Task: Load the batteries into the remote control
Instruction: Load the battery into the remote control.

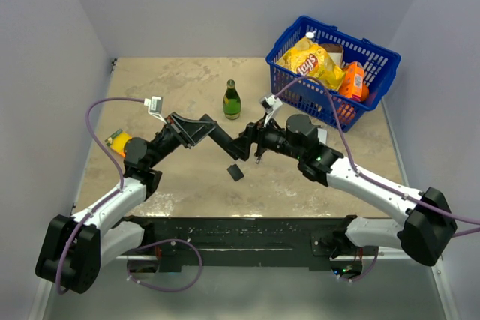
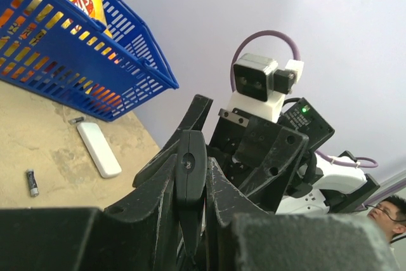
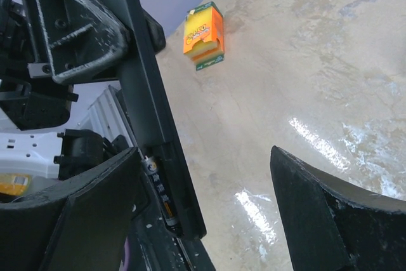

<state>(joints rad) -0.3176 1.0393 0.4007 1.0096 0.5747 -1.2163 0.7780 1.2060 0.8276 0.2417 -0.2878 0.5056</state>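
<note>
My left gripper (image 1: 196, 130) is shut on the remote control (image 1: 221, 140), a slim black bar held above the table and pointing right. In the left wrist view its narrow end (image 2: 190, 163) sits clamped between the fingers. My right gripper (image 1: 251, 148) is at the bar's far end and stands open. In the right wrist view the remote control (image 3: 143, 87) runs along the left finger (image 3: 70, 220), and the right finger (image 3: 336, 214) is far off it. One of the batteries (image 3: 158, 190) lies in the open compartment. Another of the batteries (image 2: 30, 182) lies on the table.
A small black cover piece (image 1: 235, 172) lies on the table under the remote. A green bottle (image 1: 232, 100) stands behind it. A blue basket (image 1: 296, 91) of snacks is at the back right, a white flat device (image 2: 98, 149) near it. An orange box (image 3: 204, 26) lies at the left.
</note>
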